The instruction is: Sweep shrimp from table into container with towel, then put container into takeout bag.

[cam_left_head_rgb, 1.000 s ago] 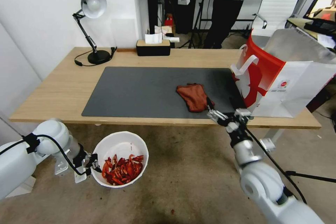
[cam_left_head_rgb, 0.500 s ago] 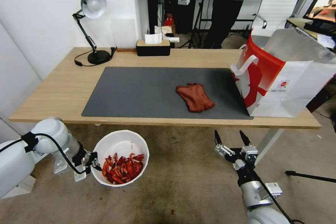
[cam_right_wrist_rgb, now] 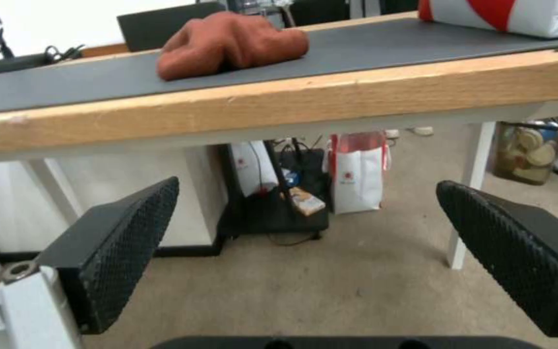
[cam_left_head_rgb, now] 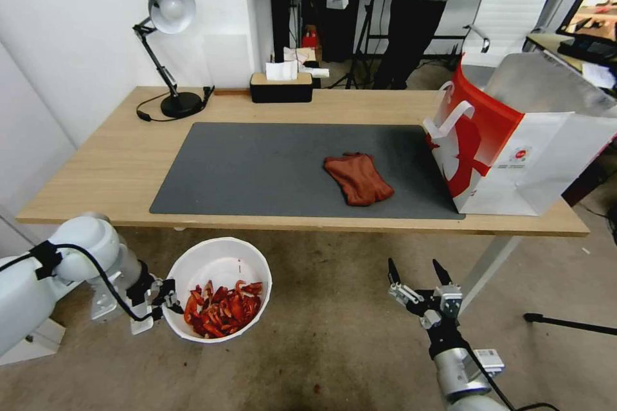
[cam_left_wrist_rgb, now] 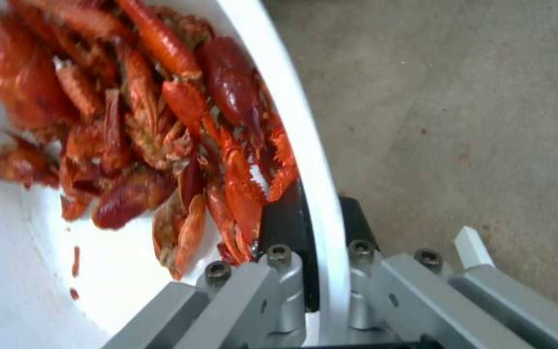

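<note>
My left gripper [cam_left_head_rgb: 168,295] is shut on the rim of the white container [cam_left_head_rgb: 222,263], held below the table's front edge over the floor. The shrimp [cam_left_head_rgb: 222,309] lie heaped inside it; the left wrist view shows the shrimp [cam_left_wrist_rgb: 162,131] against the container wall [cam_left_wrist_rgb: 311,160], with one finger on each side of the rim. The rust-red towel [cam_left_head_rgb: 358,178] lies crumpled on the dark mat of the table [cam_left_head_rgb: 109,167]. My right gripper [cam_left_head_rgb: 416,273] hangs open below the table edge, right of centre, holding nothing. The takeout bag [cam_left_head_rgb: 514,141] stands open at the table's right end.
A desk lamp [cam_left_head_rgb: 168,45] and a black tissue box [cam_left_head_rgb: 281,85] stand along the table's far edge. In the right wrist view the towel [cam_right_wrist_rgb: 230,43] sits above the wooden edge [cam_right_wrist_rgb: 279,109], with a white table leg [cam_right_wrist_rgb: 466,194] and bags under the table.
My right gripper has pulled back from the towel at the table's edge and dropped below the tabletop, still open. The left gripper and container have risen slightly.
</note>
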You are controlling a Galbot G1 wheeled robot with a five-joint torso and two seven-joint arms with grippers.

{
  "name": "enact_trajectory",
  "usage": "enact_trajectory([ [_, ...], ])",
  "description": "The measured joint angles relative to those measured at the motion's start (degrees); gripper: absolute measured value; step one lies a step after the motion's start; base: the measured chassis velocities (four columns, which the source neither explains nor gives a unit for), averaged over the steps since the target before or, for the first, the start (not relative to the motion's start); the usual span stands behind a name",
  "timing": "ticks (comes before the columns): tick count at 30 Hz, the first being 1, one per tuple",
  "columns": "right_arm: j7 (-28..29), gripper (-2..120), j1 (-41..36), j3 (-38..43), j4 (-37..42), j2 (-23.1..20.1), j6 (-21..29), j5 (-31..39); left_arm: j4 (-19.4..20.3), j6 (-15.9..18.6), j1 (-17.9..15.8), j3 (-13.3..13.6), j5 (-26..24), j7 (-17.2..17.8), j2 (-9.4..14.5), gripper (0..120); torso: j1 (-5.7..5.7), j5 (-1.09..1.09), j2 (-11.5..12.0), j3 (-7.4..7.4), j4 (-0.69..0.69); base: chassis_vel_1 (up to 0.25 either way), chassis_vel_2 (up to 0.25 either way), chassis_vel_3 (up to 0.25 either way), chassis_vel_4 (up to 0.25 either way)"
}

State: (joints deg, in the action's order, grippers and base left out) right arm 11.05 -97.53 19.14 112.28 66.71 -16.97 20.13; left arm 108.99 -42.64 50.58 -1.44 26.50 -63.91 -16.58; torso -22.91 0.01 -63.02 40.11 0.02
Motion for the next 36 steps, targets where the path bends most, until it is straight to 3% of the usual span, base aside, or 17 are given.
enact_trajectory([
  [3, -1.3, 100, -0.7, -0.9, -0.3, 0.0, -1.2, -3.1, 4.9, 3.4, -3.0, -0.9, -5.2, 0.0, 3.9, 0, 0.00, 0.01, 0.0, 0.00, -0.03, 0.000, 0.000, 0.000, 0.000],
  [6, -1.6, 100, -0.7, -1.6, 0.1, 0.0, -1.4, -4.8, 6.4, 5.4, -4.7, -1.6, -8.3, 0.1, 4.9, 0, 0.00, -0.02, 0.0, 0.00, -0.04, 0.000, 0.000, 0.000, 0.000],
  [12, -2.0, 100, -0.1, -3.1, 1.2, -1.1, -1.4, -7.3, 6.4, 8.3, -7.9, -3.0, -13.6, 0.5, 6.3, 0, 0.00, -0.02, 0.0, 0.00, -0.02, 0.000, 0.000, 0.000, 0.000],
  [18, -2.2, 100, -0.5, -3.3, 2.2, -1.2, -1.4, -8.5, 4.3, 9.3, -13.3, -1.0, -16.0, 0.7, 6.0, 0, 0.00, -0.02, 0.0, 0.00, -0.02, 0.000, 0.000, 0.000, 0.000],
  [22, -2.1, 100, -1.2, -3.1, 2.5, -0.5, -1.4, -9.2, 1.2, 10.5, -18.3, 2.0, -18.8, 0.5, 4.7, 0, 0.00, -0.02, 0.0, 0.00, -0.03, 0.000, 0.000, 0.000, 0.000],
  [27, -2.1, 100, -1.4, -3.0, 2.5, 0.1, -1.4, -9.7, -1.9, 10.8, -20.9, 3.2, -20.2, 0.1, 3.3, 0, 0.00, -0.02, 0.0, 0.00, -0.01, 0.000, 0.000, 0.000, 0.000],
  [29, -2.0, 100, -1.6, -2.9, 2.5, 0.6, -1.4, -10.0, -5.3, 10.9, -25.3, 6.5, -21.2, -0.2, 1.6, 0, 0.00, -0.03, 0.0, 0.00, -0.02, 0.000, 0.000, 0.000, 0.000],
  [30, -2.0, 100, -1.6, -2.9, 2.5, 0.6, -1.4, -10.0, -5.3, 10.9, -25.3, 6.5, -21.2, -0.2, 1.6, 0, 0.00, -0.03, 0.0, 0.00, -0.02, 0.000, 0.000, 0.000, 0.000],
  [32, -1.9, 100, -2.0, -2.4, 2.7, 1.1, -1.5, -10.3, -8.3, 11.4, -31.2, 11.1, -22.1, -0.2, -0.8, 0, -0.01, -0.01, 0.0, 0.00, -0.02, 0.000, 0.000, 0.000, 0.000],
  [35, -1.9, 100, -2.3, -2.0, 2.9, 1.3, -1.5, -10.5, -9.5, 11.8, -34.7, 14.1, -22.2, -0.2, -2.6, 0, -0.01, -0.01, 0.0, 0.00, -0.01, 0.000, 0.000, 0.000, 0.000],
  [36, -1.9, 100, -2.6, -1.8, 3.1, 1.5, -1.5, -10.5, -10.1, 12.2, -37.1, 16.3, -22.2, -0.2, -3.8, 0, -0.01, -0.02, 0.0, 0.01, -0.02, 0.000, 0.000, 0.000, 0.000],
])
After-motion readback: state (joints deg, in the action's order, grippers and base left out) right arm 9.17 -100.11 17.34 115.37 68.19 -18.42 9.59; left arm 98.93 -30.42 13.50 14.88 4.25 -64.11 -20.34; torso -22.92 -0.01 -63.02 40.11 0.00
